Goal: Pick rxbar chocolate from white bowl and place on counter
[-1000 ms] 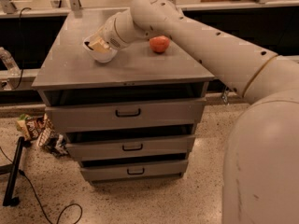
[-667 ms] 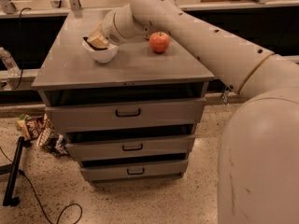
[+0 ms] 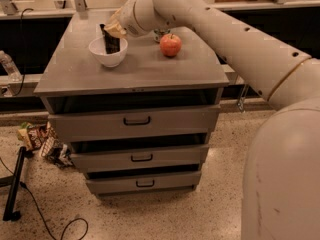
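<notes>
The white bowl (image 3: 107, 53) sits on the far left part of the grey counter (image 3: 140, 71). The rxbar chocolate (image 3: 111, 42), a black flat bar, stands nearly upright with its lower end in the bowl. My gripper (image 3: 114, 30) is just above the bowl's right rim, shut on the bar's upper end. The arm reaches in from the right, passing over the back of the counter.
A red apple (image 3: 170, 45) sits on the counter right of the bowl, with a can (image 3: 159, 34) partly hidden behind it. The cabinet has three drawers with black handles (image 3: 136, 120). A water bottle (image 3: 9, 66), snack bags (image 3: 34, 135) and a black stand (image 3: 14, 184) are at left.
The camera view has not shifted. The gripper has risen from inside the bowl, and the black bar now stands upright, lifted by its top end.
</notes>
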### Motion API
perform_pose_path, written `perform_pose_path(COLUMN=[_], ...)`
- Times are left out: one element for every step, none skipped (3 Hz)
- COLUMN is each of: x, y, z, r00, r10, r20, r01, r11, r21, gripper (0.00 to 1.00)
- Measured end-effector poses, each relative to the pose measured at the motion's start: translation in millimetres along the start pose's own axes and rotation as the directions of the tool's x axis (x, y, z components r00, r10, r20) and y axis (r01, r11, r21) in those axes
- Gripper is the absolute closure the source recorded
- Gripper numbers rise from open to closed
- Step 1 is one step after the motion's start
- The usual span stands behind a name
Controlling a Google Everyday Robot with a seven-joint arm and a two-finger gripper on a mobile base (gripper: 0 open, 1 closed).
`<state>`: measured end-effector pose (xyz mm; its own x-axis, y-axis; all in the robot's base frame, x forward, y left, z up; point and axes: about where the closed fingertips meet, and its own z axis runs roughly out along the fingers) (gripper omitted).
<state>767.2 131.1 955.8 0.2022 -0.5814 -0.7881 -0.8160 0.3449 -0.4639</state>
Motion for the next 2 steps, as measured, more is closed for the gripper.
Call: perform_pose_path(x=[5,13], y=[-16,-27], z=[-26,-54], r00=[1.000,0.999], r10=[0.015,0.039], r20=[-0.015,-0.037], r01=[-0.014,-0.034], r11=[0.9976,0.9908], r21=[0.067,0.131], gripper=[1.00,1.00])
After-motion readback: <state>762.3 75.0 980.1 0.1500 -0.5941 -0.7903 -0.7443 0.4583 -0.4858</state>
